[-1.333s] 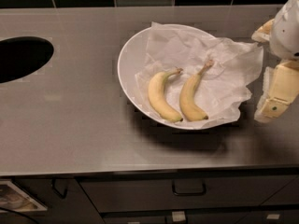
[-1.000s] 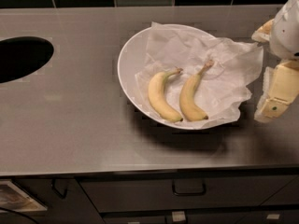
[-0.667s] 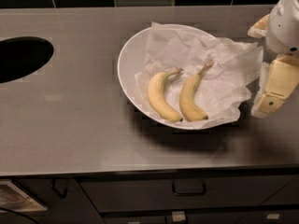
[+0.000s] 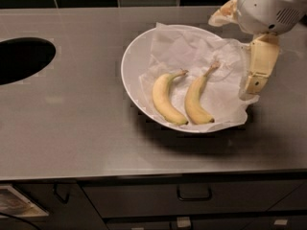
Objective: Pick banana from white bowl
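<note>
The white bowl (image 4: 132, 66) stands in the middle of the grey counter, lined with crumpled white paper (image 4: 192, 47). Two yellow bananas lie side by side in it. The banana (image 4: 194, 99) with the long, straight, pale stem is the right one. A plumper banana (image 4: 163, 97) with a short hooked stem lies to its left. My gripper (image 4: 237, 51) hangs over the bowl's right rim, to the right of the banana and above it. It is open and empty, with one beige finger (image 4: 259, 63) pointing down at the paper's edge.
A dark oval sink opening (image 4: 21, 59) is cut into the counter at the far left. A dark tiled wall runs along the back. Drawers with handles (image 4: 194, 194) sit below the counter's front edge.
My gripper has moved a little to the left and up, over the bowl's right rim. The bananas and bowl have not moved.
</note>
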Controlling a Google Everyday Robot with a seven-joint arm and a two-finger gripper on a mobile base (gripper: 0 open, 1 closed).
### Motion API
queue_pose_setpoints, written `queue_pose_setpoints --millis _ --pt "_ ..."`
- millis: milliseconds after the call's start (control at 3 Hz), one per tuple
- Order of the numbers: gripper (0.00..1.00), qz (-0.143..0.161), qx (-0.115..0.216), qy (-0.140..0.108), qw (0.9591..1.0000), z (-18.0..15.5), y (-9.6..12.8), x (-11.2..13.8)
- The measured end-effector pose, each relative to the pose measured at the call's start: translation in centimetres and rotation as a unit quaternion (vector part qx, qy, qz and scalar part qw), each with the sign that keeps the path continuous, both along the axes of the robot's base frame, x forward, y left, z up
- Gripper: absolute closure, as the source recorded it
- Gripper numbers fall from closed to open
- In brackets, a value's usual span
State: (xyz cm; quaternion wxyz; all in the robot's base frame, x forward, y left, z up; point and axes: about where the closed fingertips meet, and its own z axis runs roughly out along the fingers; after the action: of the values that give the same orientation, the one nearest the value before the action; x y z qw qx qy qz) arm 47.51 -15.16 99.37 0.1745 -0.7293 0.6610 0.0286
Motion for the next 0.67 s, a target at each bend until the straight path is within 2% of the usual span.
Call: queue_pose_setpoints --millis 333,667 --pt "0.00 0.035 0.002 -0.021 0.9991 0.44 0.38 0.48" --pt "0.00 0.035 0.002 -0.022 0.9991 0.44 0.38 0.51"
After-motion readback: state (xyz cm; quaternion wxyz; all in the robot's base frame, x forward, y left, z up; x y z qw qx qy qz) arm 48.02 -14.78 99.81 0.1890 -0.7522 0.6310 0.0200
